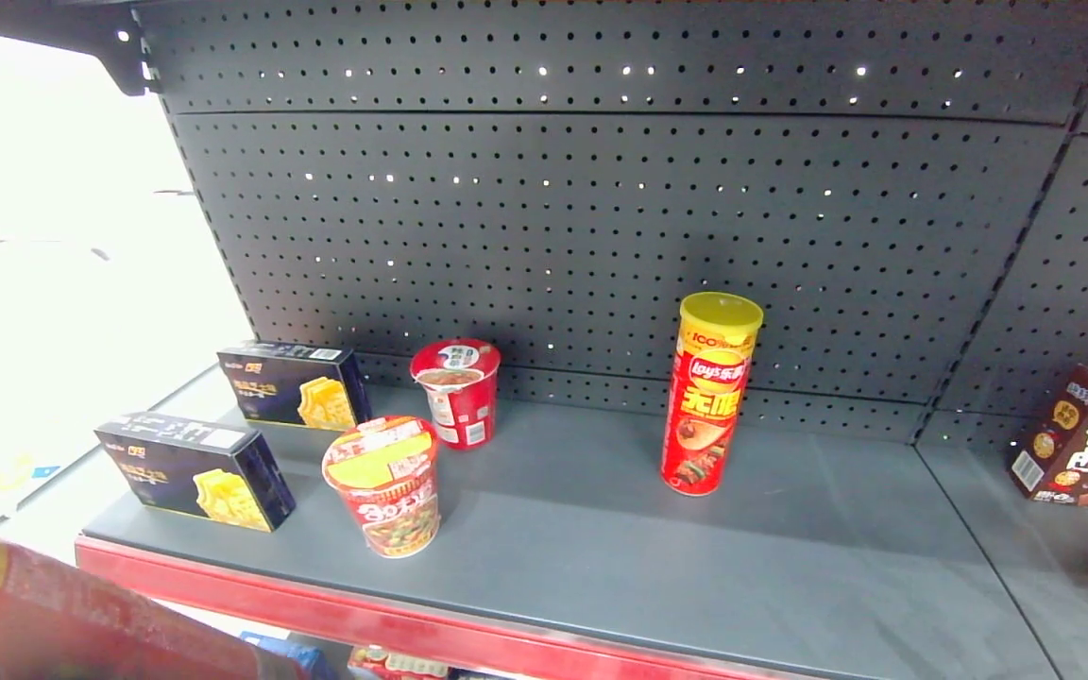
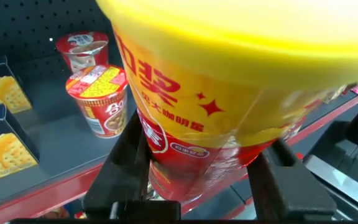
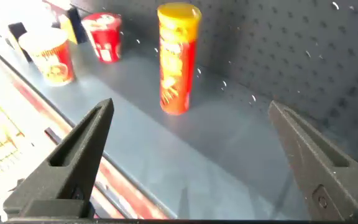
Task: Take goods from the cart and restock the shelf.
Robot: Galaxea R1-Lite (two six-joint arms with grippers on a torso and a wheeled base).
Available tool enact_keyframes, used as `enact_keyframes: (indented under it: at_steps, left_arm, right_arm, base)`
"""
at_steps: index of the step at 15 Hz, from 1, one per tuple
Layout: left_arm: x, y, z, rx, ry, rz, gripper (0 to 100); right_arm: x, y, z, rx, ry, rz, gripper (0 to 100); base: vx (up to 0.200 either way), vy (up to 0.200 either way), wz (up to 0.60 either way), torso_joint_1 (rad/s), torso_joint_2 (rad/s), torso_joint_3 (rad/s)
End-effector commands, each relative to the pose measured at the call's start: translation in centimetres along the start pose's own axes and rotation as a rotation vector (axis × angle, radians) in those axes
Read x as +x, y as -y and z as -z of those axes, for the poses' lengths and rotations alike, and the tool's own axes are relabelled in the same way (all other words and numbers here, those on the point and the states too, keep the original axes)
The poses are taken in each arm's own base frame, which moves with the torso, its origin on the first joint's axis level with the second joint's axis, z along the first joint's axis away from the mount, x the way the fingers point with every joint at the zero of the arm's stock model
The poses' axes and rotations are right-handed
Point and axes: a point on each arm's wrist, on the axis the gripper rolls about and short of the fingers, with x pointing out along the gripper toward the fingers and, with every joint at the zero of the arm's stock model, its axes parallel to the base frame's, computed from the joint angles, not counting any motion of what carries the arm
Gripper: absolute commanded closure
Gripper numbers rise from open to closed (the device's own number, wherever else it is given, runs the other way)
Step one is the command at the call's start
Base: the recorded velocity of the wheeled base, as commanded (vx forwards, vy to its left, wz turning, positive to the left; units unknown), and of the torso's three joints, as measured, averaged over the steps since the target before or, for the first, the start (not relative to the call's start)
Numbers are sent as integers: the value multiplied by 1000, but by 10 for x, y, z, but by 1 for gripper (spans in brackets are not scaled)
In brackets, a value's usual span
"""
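Note:
My left gripper [image 2: 204, 180] is shut on a red-and-yellow chips can [image 2: 229, 93] with a yellow lid, held in front of the shelf's left part; this can also shows at the lower left corner of the head view [image 1: 34, 614]. A second chips can [image 1: 706, 392] stands upright on the grey shelf [image 1: 601, 557], right of centre. My right gripper [image 3: 197, 168] hangs open before the shelf's front edge, nothing between its fingers [image 3: 73, 162], with the standing can [image 3: 178, 59] beyond it.
Two cup noodles [image 1: 385, 484] [image 1: 456, 390] and two dark cracker boxes [image 1: 196, 469] [image 1: 297, 383] occupy the shelf's left. Brown snack boxes [image 1: 1082, 436] sit on the neighbouring shelf to the right. A perforated back panel [image 1: 601, 236] closes the rear. A red strip [image 1: 365, 614] edges the front.

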Motion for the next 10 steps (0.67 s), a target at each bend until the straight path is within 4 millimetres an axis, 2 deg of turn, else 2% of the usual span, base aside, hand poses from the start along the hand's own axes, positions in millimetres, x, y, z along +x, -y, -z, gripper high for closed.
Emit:
enact_keyframes:
  at_steps: [1, 4, 10]
  left_arm:
    - [9, -1, -5, -4, -24, 3, 100]
    - [25, -3, -6, -7, -82, 21, 100]
    - [66, -3, -32, -13, -133, 59, 100]
  right_arm:
    - [30, 4, -1, -3, -34, -20, 0]
    - [75, 12, -6, -41, 71, -16, 0]
    - [131, 18, 7, -23, 9, -172, 0]
  base:
    - [0, 0, 0, 0, 0, 0]
    - [0, 0, 0, 0, 0, 0]
    - [0, 0, 0, 0, 0, 0]
